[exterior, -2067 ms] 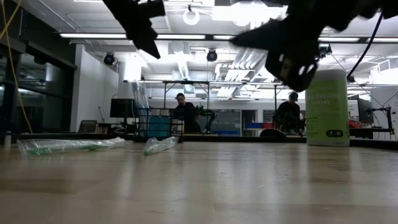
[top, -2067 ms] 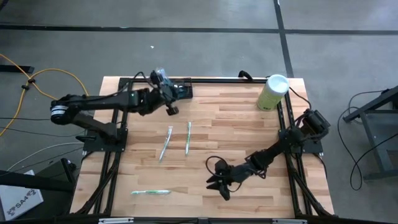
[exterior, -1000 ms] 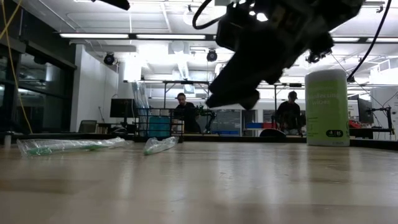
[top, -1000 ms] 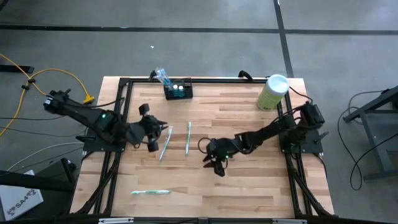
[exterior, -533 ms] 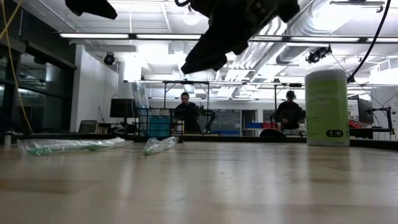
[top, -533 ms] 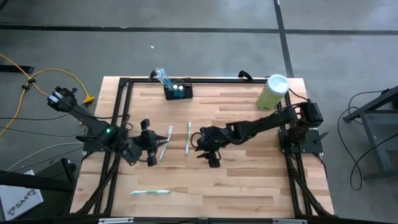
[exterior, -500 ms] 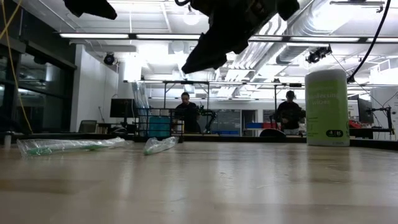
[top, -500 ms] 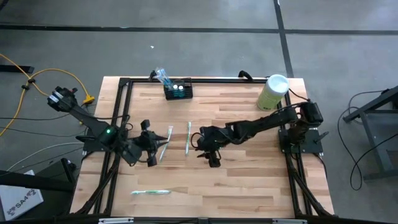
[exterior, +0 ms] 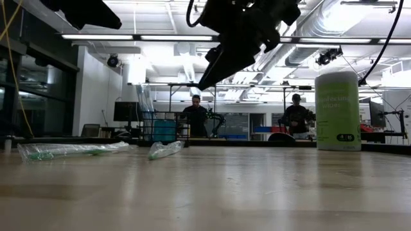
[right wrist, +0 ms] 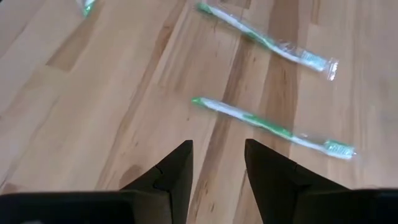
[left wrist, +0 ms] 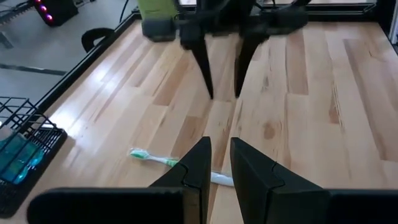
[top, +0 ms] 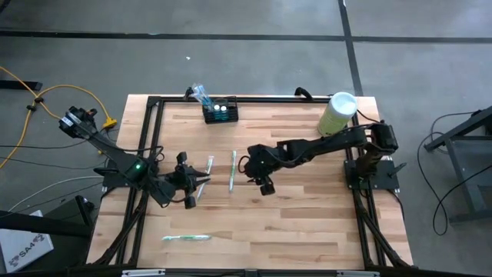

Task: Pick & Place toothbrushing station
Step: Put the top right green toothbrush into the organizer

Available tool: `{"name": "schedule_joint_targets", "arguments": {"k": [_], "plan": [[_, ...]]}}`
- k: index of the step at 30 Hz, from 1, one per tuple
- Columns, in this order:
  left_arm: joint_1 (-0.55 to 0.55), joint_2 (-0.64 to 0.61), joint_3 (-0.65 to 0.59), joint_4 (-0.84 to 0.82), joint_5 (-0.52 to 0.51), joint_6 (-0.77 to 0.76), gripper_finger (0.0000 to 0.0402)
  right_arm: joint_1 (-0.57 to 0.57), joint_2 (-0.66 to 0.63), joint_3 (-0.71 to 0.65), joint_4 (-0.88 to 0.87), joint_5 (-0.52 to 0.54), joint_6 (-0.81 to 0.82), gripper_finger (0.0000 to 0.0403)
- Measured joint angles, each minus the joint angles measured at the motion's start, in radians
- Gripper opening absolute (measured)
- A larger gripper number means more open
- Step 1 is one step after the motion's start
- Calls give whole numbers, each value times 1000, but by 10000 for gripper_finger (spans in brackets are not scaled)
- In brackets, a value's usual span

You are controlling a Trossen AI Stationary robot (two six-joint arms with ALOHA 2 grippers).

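Note:
The toothbrushing station (top: pixel 220 112), a small black slotted caddy, stands at the table's far edge with a wrapped brush sticking up from it; it also shows in the left wrist view (left wrist: pixel 25 163). Two wrapped toothbrushes (top: pixel 232 169) (right wrist: pixel 273 127) lie flat side by side mid-table, and a third (top: pixel 185 238) lies near the front edge. My left gripper (left wrist: pixel 219 163) hovers open just left of the pair (top: pixel 197 183). My right gripper (right wrist: pixel 217 168) hovers open just right of them (top: pixel 250 171). Neither has anything between its fingers.
A pale green cylinder with a white lid (top: pixel 337 114) stands at the far right corner. A black frame (top: pixel 261 98) runs along the table's edges. Bare wood lies to the right and near side. People sit in the room beyond (exterior: pixel 196 115).
My left gripper has come down and toward the near edge, beside the left toothbrush. My right gripper has moved toward the far edge and the toothbrushes, and rolled about its own axis. The toothbrushes and the station have stayed put.

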State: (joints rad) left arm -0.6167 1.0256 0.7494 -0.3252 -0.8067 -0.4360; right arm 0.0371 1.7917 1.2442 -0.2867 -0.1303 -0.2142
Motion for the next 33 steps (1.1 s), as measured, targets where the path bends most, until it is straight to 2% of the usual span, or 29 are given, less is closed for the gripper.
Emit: {"name": "schedule_joint_targets", "arguments": {"k": [7,15,20,24,33], "plan": [[-42,5,0,16,-4,-6,55,-8,132,-3,92,-4,96,137],[-63,6,0,35,-10,-4,55,-23,160,-2,254,15,569,137],[-63,6,0,34,-10,16,55,-46,160,-2,269,14,778,137],[-63,6,0,34,-10,26,55,-62,160,-2,267,3,914,137],[-63,6,0,34,22,80,55,-43,190,-1,254,79,1133,118]]}}
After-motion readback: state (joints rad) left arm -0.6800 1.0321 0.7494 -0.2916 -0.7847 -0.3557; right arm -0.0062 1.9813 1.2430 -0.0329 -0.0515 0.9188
